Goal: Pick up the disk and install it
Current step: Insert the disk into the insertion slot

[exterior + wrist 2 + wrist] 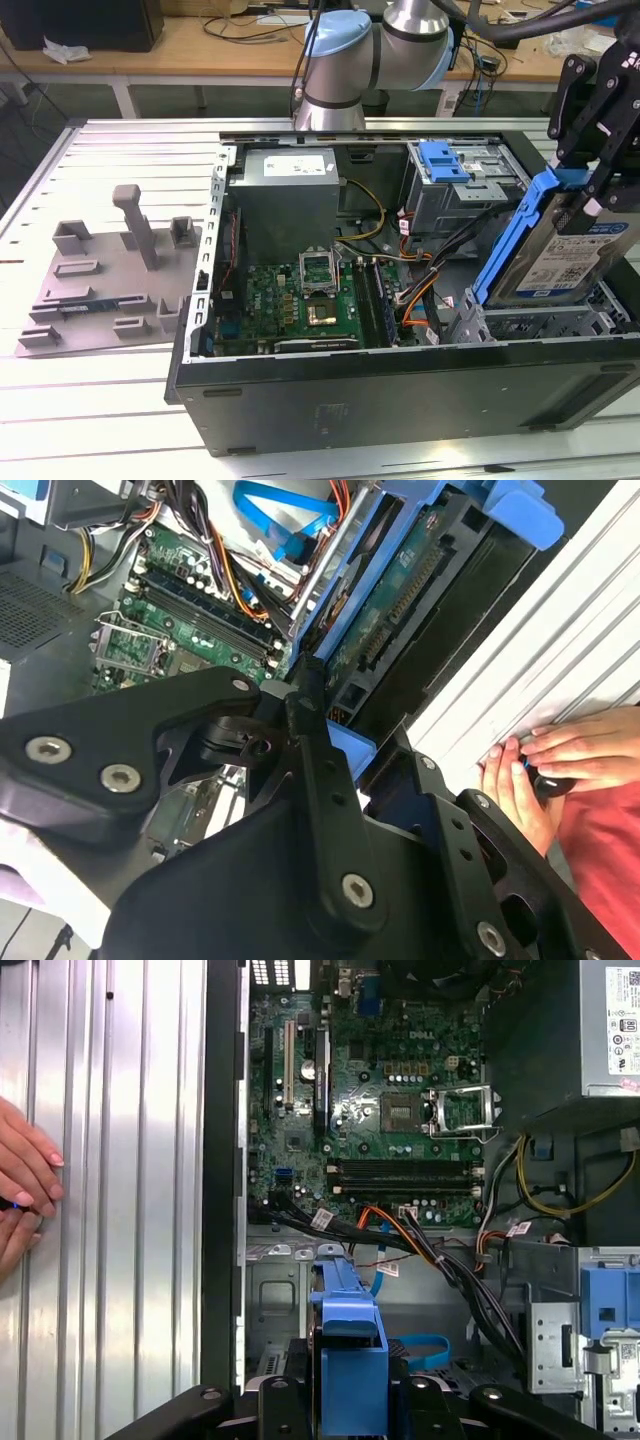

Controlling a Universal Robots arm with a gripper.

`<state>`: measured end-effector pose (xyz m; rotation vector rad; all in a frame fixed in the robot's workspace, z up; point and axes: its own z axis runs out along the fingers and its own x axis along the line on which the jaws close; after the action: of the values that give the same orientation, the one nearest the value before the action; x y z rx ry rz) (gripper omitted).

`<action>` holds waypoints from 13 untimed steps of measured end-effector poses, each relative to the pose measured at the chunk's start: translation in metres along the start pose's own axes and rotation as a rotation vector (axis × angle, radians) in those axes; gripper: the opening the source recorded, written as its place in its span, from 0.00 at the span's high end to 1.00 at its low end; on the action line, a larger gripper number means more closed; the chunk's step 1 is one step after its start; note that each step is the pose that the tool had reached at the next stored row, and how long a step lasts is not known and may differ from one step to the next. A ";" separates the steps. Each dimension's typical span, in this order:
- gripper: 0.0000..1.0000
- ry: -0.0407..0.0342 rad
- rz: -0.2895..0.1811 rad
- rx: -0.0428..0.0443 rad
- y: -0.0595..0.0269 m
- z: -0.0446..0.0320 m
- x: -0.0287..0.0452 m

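We see the pincer (586,190) shut tight on the disk (560,255), at its top end. The disk w/ its blue frame hangs tilted over the open PC box (400,385), at the exterior view's right. Its low end is down by the metal bay (520,322); we can't tell if it touches. In the first wrist view the disk's blue frame (348,1345) sticks out btw the black pincer arms, & past it we see the green board (380,1110) & wires (400,1235). In the second wrist view we see the disk's green underside (410,580). A cage (447,165) w/ a blue tab sits farther back in the box. A grey tray (110,270) lies on the counter (100,150), well apart. A person's hand (25,1175) rests on the counter beside the box.
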<state>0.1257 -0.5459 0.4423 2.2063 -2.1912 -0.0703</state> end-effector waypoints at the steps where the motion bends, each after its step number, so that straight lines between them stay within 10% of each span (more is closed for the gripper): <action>1: 0.63 0.0000 0.000 0.0000 0.0000 0.0007 0.0000; 13: 0.63 0.0000 0.000 0.0001 -0.0006 0.0097 0.0001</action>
<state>0.1258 -0.5459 0.4325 2.2062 -2.1914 -0.0702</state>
